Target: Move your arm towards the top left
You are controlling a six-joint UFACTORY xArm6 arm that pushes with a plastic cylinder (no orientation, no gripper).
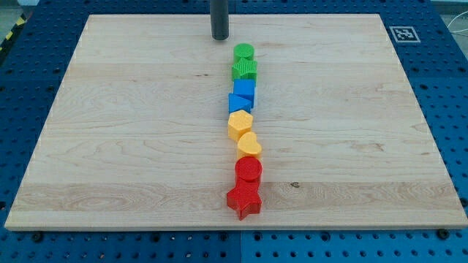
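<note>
My tip (pixel 219 37) rests on the wooden board (pixel 131 124) near the view's top, just up and left of the block column. The column runs down the middle: a green cylinder (pixel 243 52), a green block (pixel 245 70) of unclear shape, a blue cube (pixel 245 90), a blue triangular block (pixel 238 103), a yellow hexagon (pixel 240 124), a yellow heart-like block (pixel 249 145), a red cylinder (pixel 248 171) and a red star (pixel 244 200). The blocks touch each other in a chain. My tip stands apart from the green cylinder.
The board lies on a blue perforated table (pixel 446 109). A black and white marker tag (pixel 403 33) sits at the board's top right corner.
</note>
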